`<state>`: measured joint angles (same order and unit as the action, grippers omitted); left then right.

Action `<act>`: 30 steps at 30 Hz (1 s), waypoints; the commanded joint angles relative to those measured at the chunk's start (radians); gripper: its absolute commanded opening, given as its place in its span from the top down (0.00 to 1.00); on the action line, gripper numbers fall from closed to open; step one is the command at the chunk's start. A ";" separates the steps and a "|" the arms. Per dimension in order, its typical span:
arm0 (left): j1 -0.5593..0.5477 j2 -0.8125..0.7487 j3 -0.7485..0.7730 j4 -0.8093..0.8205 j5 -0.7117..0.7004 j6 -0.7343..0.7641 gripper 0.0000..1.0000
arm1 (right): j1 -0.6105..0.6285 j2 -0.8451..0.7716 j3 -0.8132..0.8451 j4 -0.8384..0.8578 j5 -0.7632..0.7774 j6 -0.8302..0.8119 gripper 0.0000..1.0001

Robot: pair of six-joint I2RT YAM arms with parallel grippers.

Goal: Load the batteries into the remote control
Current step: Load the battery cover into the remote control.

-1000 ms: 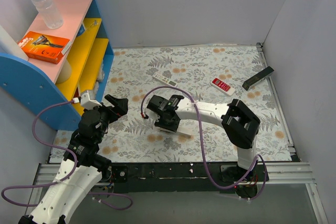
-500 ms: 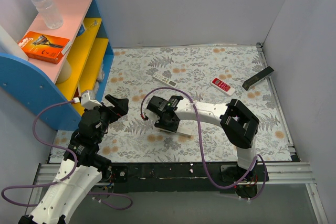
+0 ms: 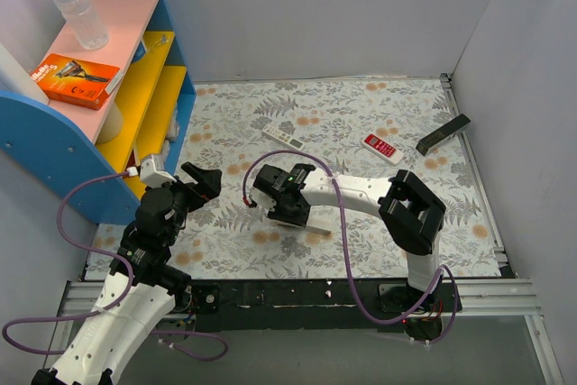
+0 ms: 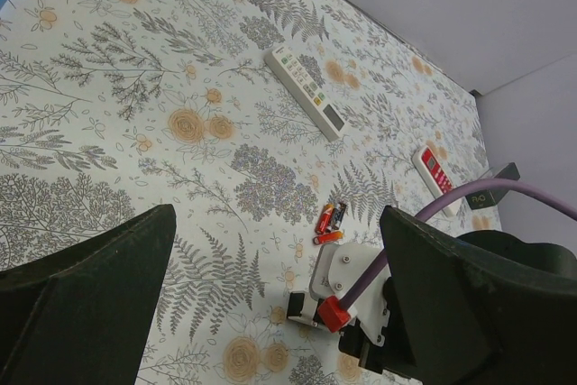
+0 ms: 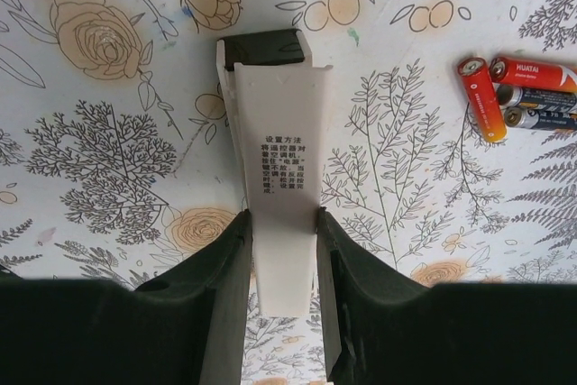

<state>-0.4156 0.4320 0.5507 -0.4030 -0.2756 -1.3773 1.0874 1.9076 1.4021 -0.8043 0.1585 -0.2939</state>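
The remote control [image 5: 281,132] is a long white bar with a dark far end, lying on the floral mat with its printed back face up. My right gripper [image 5: 283,223] is shut on its near part, one finger on each long side. It also shows in the top view [image 3: 317,229], partly under the right gripper [image 3: 287,207]. Two slim blue batteries [image 5: 541,107] lie on the mat to the right, beside two red-orange pieces [image 5: 480,98]. My left gripper [image 4: 278,223] is open and empty, above the mat left of the remote [image 3: 203,179].
A shorter white remote with buttons [image 3: 282,138] and a red remote [image 3: 382,147] lie further back. A black box [image 3: 443,133] leans at the right wall. A blue and yellow shelf [image 3: 90,87] stands on the left with a bottle and an orange box.
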 commanded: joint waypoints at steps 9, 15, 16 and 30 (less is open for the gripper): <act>-0.003 0.002 -0.012 0.006 0.009 0.000 0.02 | -0.004 -0.070 -0.012 -0.036 0.007 -0.060 0.68; -0.005 0.002 -0.012 0.006 0.009 0.000 0.02 | -0.007 -0.071 -0.038 -0.026 -0.005 -0.073 0.68; -0.005 0.002 -0.012 0.006 0.009 0.000 0.02 | -0.007 -0.070 -0.041 -0.023 -0.008 -0.073 0.68; -0.005 0.002 -0.012 0.004 0.012 0.000 0.02 | -0.012 -0.056 -0.038 0.010 -0.019 -0.090 0.64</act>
<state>-0.4156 0.4362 0.5484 -0.4030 -0.2718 -1.3773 1.0801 1.8805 1.3594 -0.8116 0.1497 -0.3603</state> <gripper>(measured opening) 0.982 0.381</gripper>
